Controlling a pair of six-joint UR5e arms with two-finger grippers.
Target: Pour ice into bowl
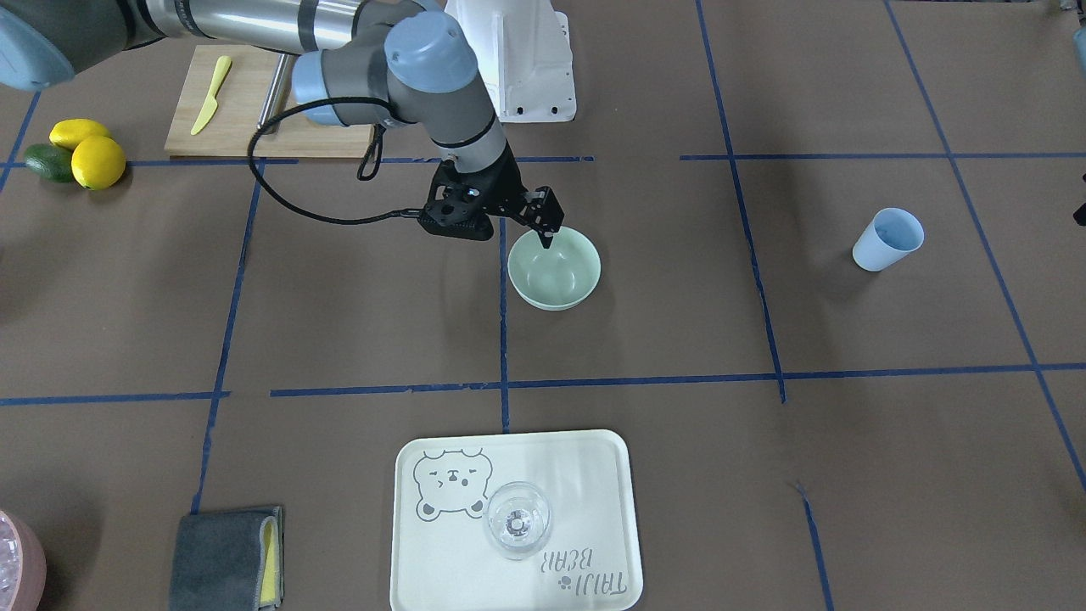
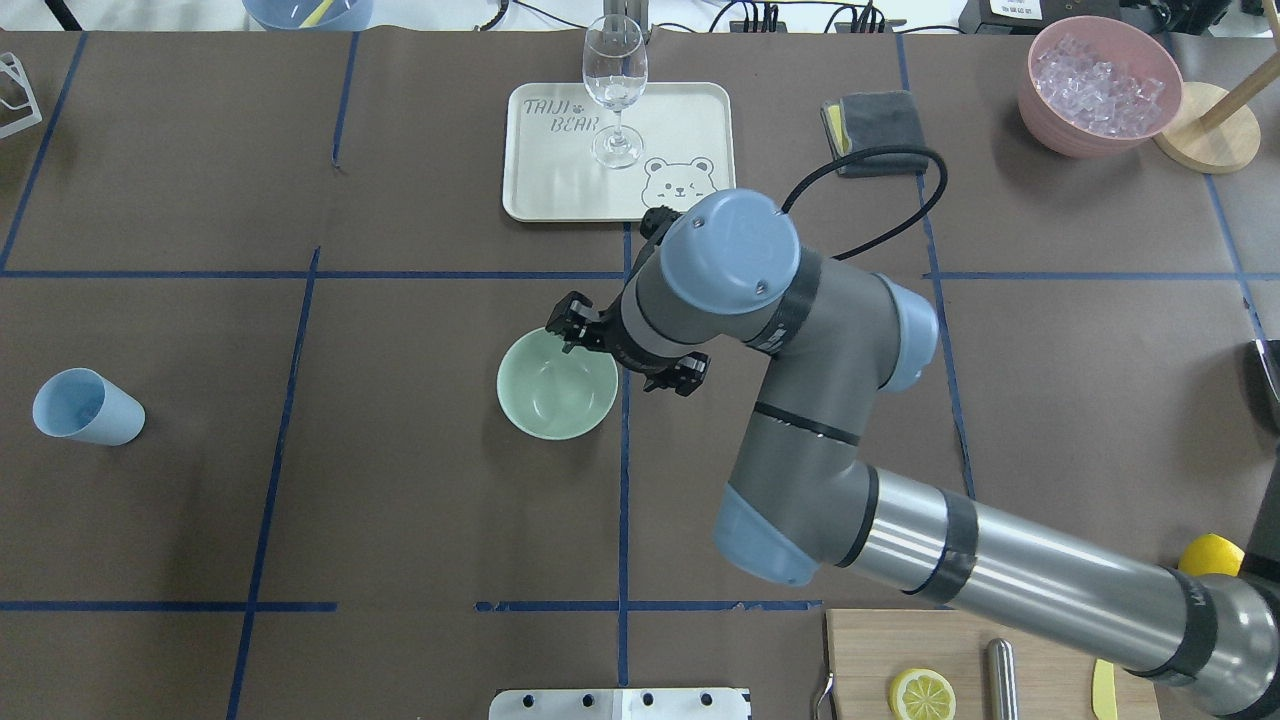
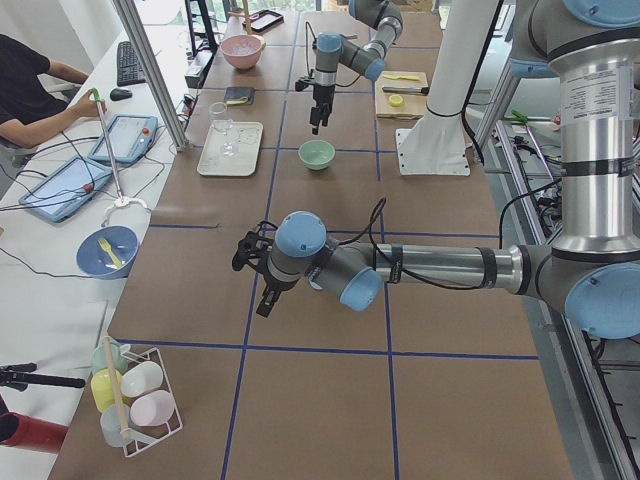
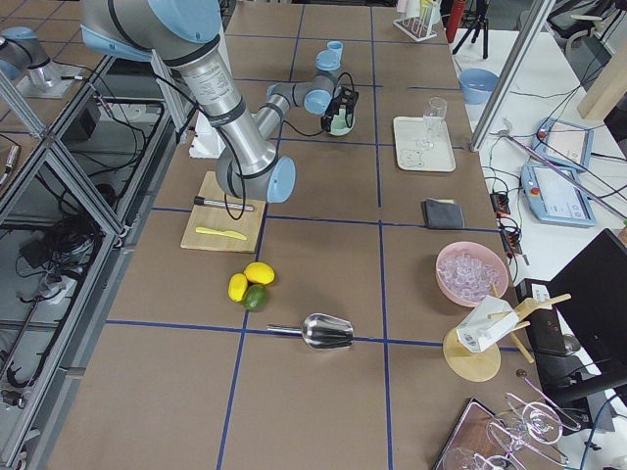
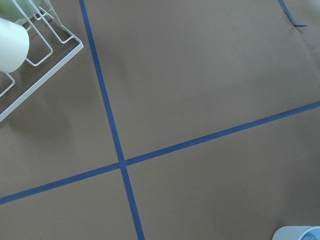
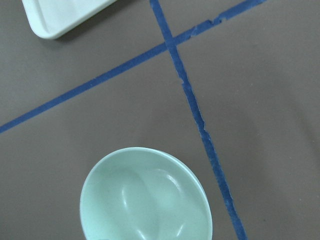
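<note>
Right end effector (image 2: 572, 328) (opening not discernible) hovers at the empty bowl's (image 2: 557, 392) 12 o'clock rim; the ice (image 2: 1100, 82) lies in the pink container (image 2: 1052, 132) at 2 o'clock: fetch it, then pour low and centred.

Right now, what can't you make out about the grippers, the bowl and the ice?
- Right gripper: open or shut, and whether it touches the bowl rim; fingers overlap in the front view, wrist covers it overhead.
- Left gripper: open or shut; seen only small, side on.
- Ice: cube count; too small, piled in the pink container.
</note>
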